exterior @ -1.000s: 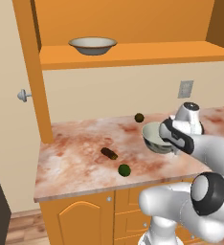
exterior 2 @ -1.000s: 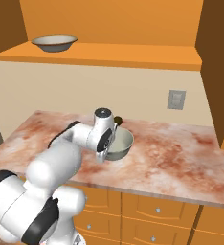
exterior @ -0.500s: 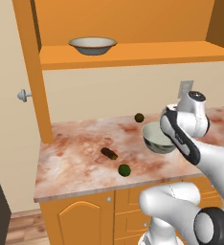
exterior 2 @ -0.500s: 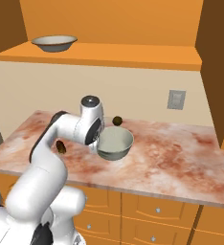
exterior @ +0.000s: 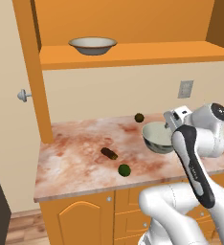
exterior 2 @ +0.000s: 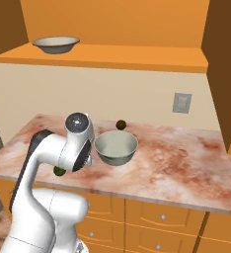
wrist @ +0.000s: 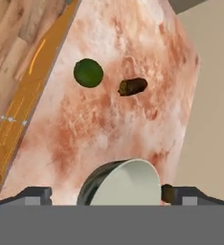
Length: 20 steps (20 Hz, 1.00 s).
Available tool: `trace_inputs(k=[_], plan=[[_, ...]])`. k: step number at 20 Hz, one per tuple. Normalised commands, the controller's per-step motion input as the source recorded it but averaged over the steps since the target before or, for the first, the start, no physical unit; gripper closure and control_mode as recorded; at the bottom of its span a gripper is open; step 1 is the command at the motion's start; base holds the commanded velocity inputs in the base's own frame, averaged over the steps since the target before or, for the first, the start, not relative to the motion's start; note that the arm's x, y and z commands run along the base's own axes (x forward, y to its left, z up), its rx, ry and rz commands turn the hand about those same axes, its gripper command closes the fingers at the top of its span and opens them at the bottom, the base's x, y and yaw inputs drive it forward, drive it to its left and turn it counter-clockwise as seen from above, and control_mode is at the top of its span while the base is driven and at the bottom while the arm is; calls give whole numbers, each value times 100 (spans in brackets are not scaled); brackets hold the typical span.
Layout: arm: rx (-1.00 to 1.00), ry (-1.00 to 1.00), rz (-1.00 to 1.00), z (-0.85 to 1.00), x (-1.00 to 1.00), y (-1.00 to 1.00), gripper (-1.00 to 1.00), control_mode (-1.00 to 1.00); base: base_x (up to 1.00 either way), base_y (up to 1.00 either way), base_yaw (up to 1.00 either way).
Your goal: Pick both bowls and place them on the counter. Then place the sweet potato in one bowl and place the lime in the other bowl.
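The grey-green bowl (exterior: 158,137) is seen upright on the counter (exterior: 75,162), toward the middle of its depth and right of the other items in the left base view; its pale inside is exposed in the right base view. The cream bowl (exterior: 92,45) is seen on the orange shelf (exterior: 133,55) above, near that shelf's left end, so it is not yet on the counter. The sweet potato (exterior: 109,153) is noted lying on the counter left of the grey-green bowl, apart from it; the lime (exterior: 124,170) is noted nearer the front edge, just beside the sweet potato but not touching. A duller olive-brown ball (exterior: 139,117) is seen near the back edge, by the wall (both bowls are recorded as holding nothing). The gripper (wrist: 106,194) is seen above the grey-green bowl in the hand view, its fingertips (wrist: 37,194) set wide apart on either side of the rim, with nothing pinched between them; contact with the bowl cannot be judged. A wall outlet (exterior: 185,88) is seen on the wall behind the counter's right part.
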Motion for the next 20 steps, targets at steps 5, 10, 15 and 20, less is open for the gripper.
trace_inputs(k=[5, 10, 15, 20], plan=[[0, -25, 20, 71, -35, 53, -100, -100, 0, 0, 0], [0, -11, 21, 64, -23, 57, -100, -100, 0, 0, 0], [-1, -7, 21, 47, -21, 55, -100, -100, 0, 0, 0], [0, -11, 16, 77, -7, 33, -100, -100, 0, 0, 0]])
